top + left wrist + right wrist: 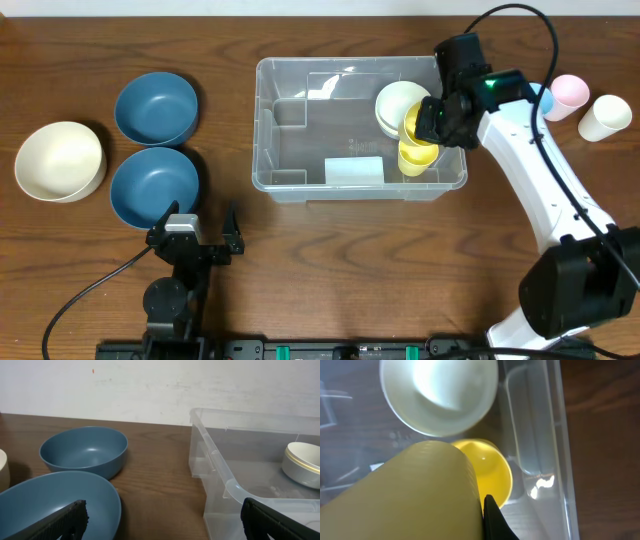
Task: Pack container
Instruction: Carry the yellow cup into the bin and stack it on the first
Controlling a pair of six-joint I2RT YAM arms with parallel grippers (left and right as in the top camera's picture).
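Jaws of the right gripper (432, 118) pinch the held yellow cup (414, 122) on its side wall, above the right end of the container (320, 130). The right wrist view shows this cup filling the foreground beside one dark finger (492, 520). Jaws of the left gripper (195, 236) are spread wide with nothing between them, near the front edge of the table (330, 270) and apart from the container. The container stands near the table centre with its open top facing up. Its long axis runs left to right in the overhead view, and its pale label (354, 170) is on the front wall. Inside, at the right end, a cream bowl (398, 104) sits upright toward the back, and a second yellow cup (418, 160) stands mouth-up toward the front, just below the held one. Left of the container, two blue bowls (155, 107) (154, 186) sit one behind the other, with a larger cream bowl (60, 160) further left. A pink cup (570, 91) and a cream cup (606, 117) stand at the far right. The table is dark brown wood grain. A pale wall (160, 385) rises behind it in the left wrist view.
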